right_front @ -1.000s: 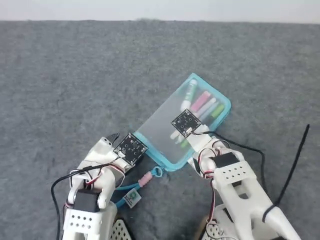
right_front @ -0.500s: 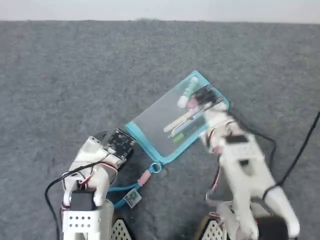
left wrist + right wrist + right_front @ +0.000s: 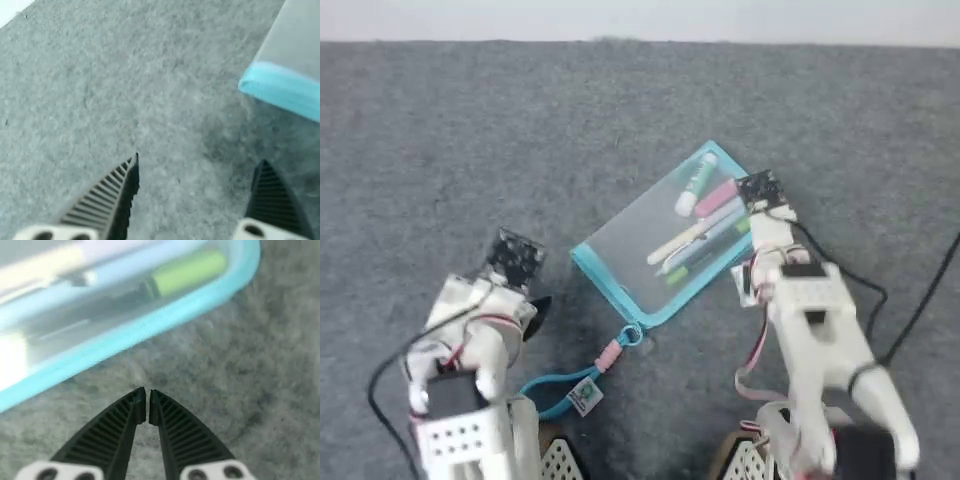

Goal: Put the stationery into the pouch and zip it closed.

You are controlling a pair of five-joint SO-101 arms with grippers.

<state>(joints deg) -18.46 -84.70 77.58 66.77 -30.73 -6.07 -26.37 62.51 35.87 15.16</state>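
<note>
- One teal strap (image 3: 552,385) with one white tag (image 3: 582,397) is lying on the grey carpet (image 3: 470,130), nearest the arms. One pink charm (image 3: 610,353) is linking it to the zip pull at the pouch's near corner.
- The left gripper (image 3: 198,161) is hovering over the carpet off the pouch's near-left corner. It is clear of the pouch, with its two fingers spread wide and nothing between them.
- The right gripper (image 3: 148,394) is sitting just beside the pouch's right edge, its two fingertips pressed together and gripping nothing.
- One clear, teal-edged pouch (image 3: 635,250) is lying flat between the two arms.
- At least five pens (image 3: 682,241) are lying inside the pouch at its far end. Among them are one pink, one cream and one green pen, and one white marker (image 3: 695,186).
</note>
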